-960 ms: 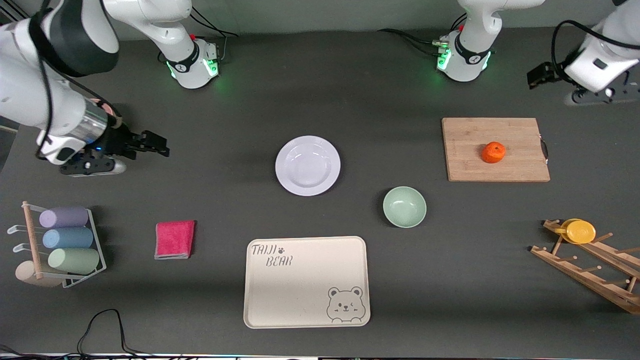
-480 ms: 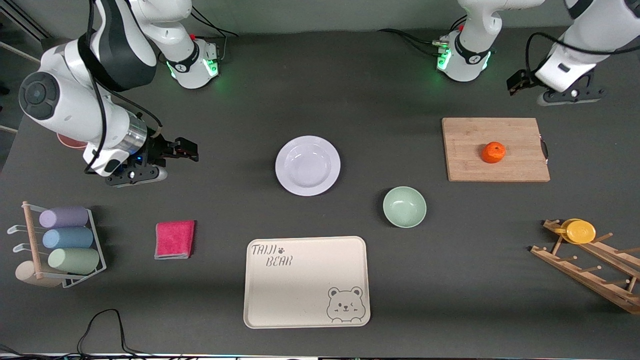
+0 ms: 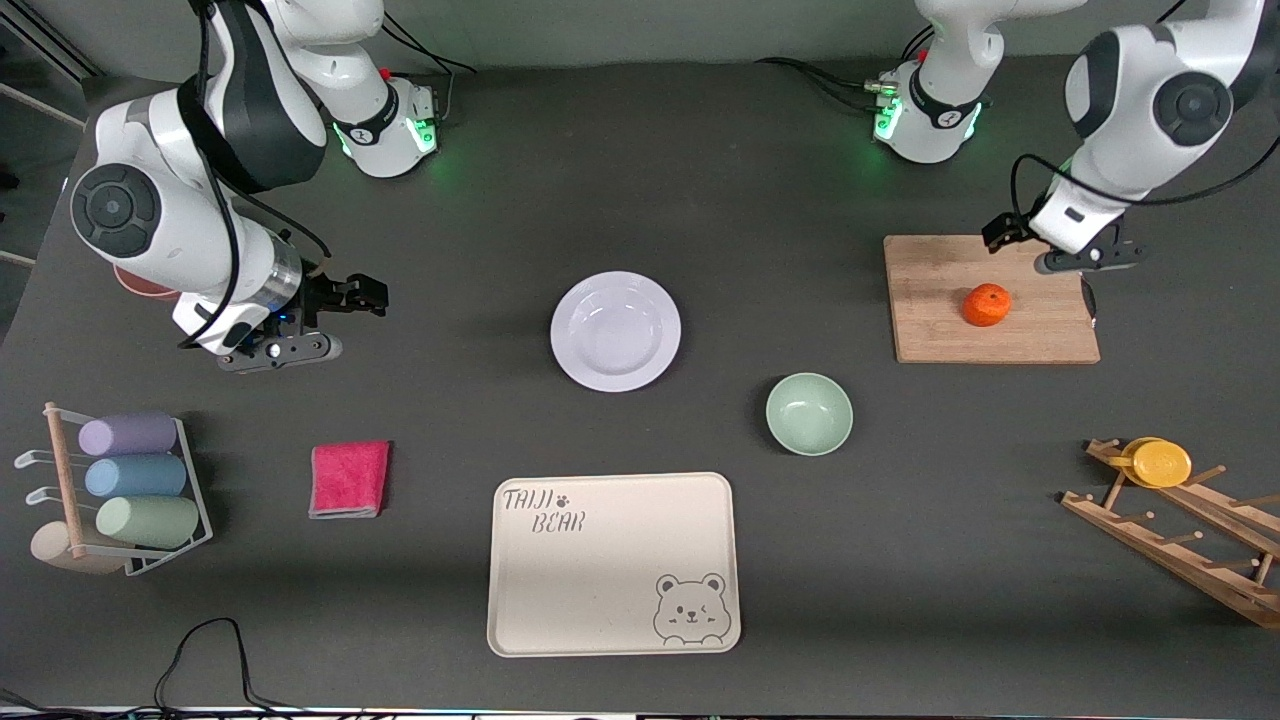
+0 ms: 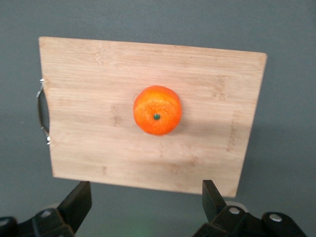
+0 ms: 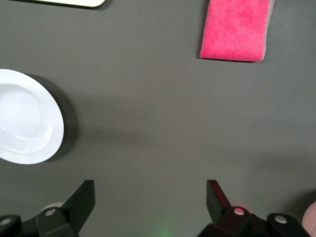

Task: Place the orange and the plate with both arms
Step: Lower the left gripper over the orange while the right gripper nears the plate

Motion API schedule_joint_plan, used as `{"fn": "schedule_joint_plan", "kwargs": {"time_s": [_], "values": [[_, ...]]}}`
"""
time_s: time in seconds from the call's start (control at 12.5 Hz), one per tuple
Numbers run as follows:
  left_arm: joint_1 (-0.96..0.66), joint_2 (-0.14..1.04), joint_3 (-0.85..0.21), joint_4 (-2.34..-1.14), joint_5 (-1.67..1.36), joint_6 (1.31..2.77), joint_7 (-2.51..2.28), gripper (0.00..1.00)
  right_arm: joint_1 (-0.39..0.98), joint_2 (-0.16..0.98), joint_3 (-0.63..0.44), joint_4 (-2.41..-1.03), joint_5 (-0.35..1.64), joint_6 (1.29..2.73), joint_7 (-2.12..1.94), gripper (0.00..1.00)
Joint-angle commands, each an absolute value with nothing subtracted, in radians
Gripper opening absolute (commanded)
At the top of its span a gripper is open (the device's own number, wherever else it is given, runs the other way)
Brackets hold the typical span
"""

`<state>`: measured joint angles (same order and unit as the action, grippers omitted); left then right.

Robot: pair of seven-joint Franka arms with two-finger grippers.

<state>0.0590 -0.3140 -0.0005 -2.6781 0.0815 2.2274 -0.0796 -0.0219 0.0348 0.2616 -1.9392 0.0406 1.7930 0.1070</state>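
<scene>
Both arms had come down since 1 second earlier, the open left hand (image 3: 1003, 229) over the cutting board (image 3: 995, 299) needing centering above the orange (image 3: 987, 304), while the open right hand (image 3: 362, 292) hung over bare counter (image 3: 480, 250), well apart from the plate (image 3: 615, 331).

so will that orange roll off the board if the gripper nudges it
Probably: the orange is round and sits loose on the flat cutting board, which has no lip. Its dimpled skin likely grips well, and it looks firm enough for the open left gripper.
</scene>
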Motion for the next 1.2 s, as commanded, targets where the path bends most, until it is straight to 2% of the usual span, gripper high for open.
{"fn": "schedule_joint_plan", "kwargs": {"time_s": [0.0, 0.4, 0.88, 0.96, 1.04, 1.12], "values": [[0.071, -0.171, -0.005, -2.668, 0.086, 2.345, -0.089, 1.00, -0.002, 0.052, 0.268, -1.942, 0.035, 1.812, 0.098, 1.00], [0.072, -0.005, -0.005, -2.668, 0.087, 2.543, -0.080, 1.00, 0.005, 0.095, 0.267, -1.940, 0.057, 1.893, 0.124, 1.00], [0.072, 0.031, -0.005, -2.666, 0.086, 2.565, -0.080, 1.00, 0.018, 0.208, 0.267, -1.940, 0.057, 2.055, 0.233, 1.00], [0.072, 0.035, -0.005, -2.666, 0.086, 2.569, -0.080, 0.98, 0.018, 0.236, 0.267, -1.940, 0.070, 2.092, 0.254, 1.00], [0.074, 0.037, -0.002, -2.668, 0.087, 2.582, -0.072, 0.01, 0.020, 0.251, 0.267, -1.945, 0.098, 2.123, 0.274, 1.00], [0.077, 0.041, 0.005, -2.668, 0.087, 2.588, -0.072, 0.00, 0.021, 0.256, 0.268, -1.945, 0.129, 2.131, 0.276, 1.00]]}}
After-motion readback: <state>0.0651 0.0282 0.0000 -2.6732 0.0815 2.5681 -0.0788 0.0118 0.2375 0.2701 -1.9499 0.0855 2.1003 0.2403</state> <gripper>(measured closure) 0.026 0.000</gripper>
